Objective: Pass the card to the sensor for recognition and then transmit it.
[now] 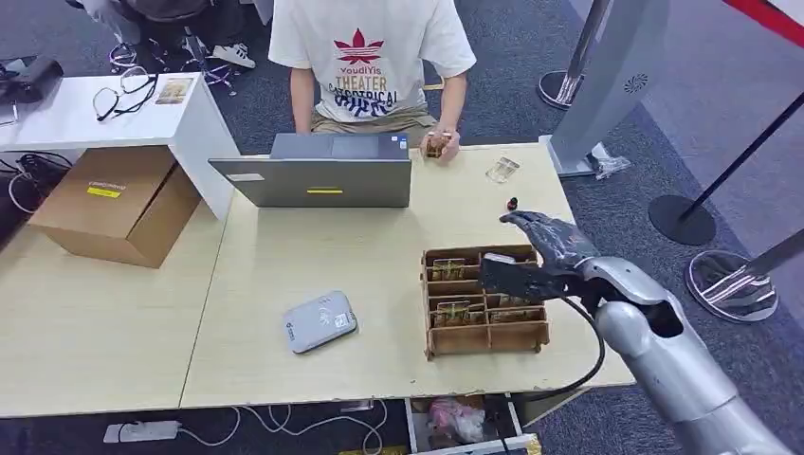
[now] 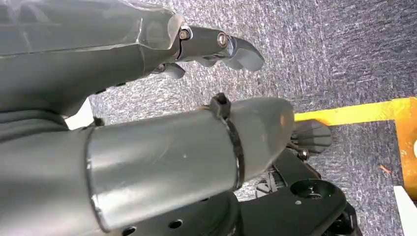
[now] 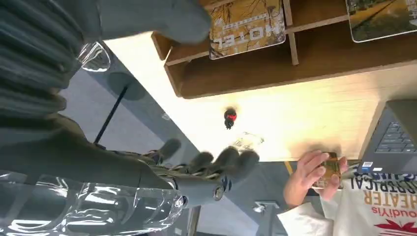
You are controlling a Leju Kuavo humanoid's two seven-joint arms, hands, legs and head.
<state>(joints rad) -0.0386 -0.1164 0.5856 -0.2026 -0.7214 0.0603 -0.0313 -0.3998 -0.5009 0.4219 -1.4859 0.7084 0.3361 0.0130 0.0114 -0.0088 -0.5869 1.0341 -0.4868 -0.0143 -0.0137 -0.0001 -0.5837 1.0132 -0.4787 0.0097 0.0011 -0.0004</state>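
A wooden compartment box stands on the right of the light wood table, with several brown cards in its slots. My right hand hovers over the box's far right corner with fingers spread, holding nothing. In the right wrist view that hand is above the box, where a card printed HOTEL lies in a slot. The grey-white card sensor lies flat to the left of the box. My left hand hangs over grey carpet, empty, fingers apart.
A person in a white shirt sits behind a grey laptop and holds a card at the table's far edge. A small clear item and a black-red piece lie nearby. A cardboard box is left; stanchion bases are right.
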